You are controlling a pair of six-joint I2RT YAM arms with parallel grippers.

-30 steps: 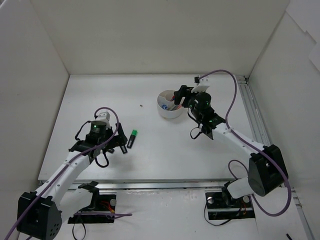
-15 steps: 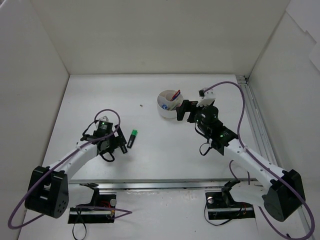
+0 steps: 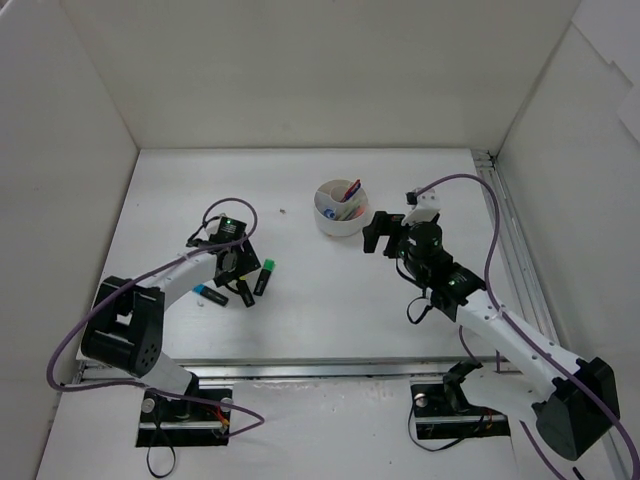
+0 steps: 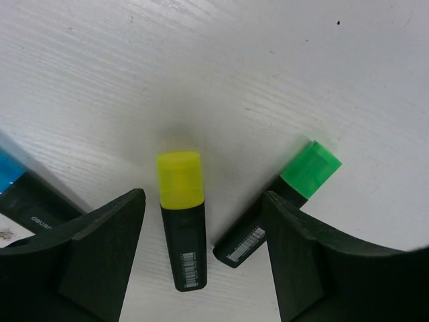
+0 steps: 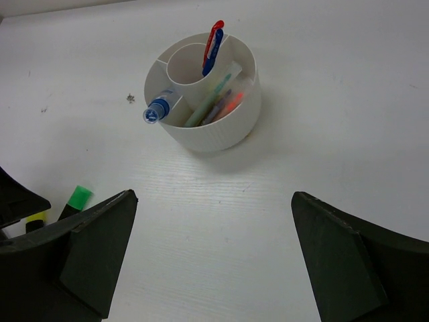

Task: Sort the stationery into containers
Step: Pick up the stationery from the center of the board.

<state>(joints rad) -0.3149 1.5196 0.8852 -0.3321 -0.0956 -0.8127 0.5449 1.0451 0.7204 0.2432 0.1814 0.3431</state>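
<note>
In the left wrist view a yellow-capped highlighter (image 4: 181, 221) lies flat between my left gripper's (image 4: 201, 265) open jaws, touching neither finger. A green-capped highlighter (image 4: 285, 200) lies slanted beside it, its butt end also inside the gap. A blue-capped highlighter (image 4: 9, 176) shows at the left edge. From above, the left gripper (image 3: 236, 286) stands over these, with the green one (image 3: 265, 279) to its right and the blue one (image 3: 208, 293) to its left. The white divided tub (image 5: 224, 131) holds a red and blue pen (image 5: 213, 41), a blue-capped tube (image 5: 158, 110) and other pens. My right gripper (image 5: 214, 261) hangs open and empty, short of the tub.
White walls close in the table on three sides. A metal rail (image 3: 508, 230) runs along the right edge. A small dark speck (image 3: 283, 211) lies left of the tub (image 3: 338, 222). The right gripper (image 3: 378, 232) is just right of the tub.
My left gripper has moved right over the yellow highlighter, uncovering the blue one, and its jaws have narrowed. My right gripper has drawn back from the tub and opened wide.
</note>
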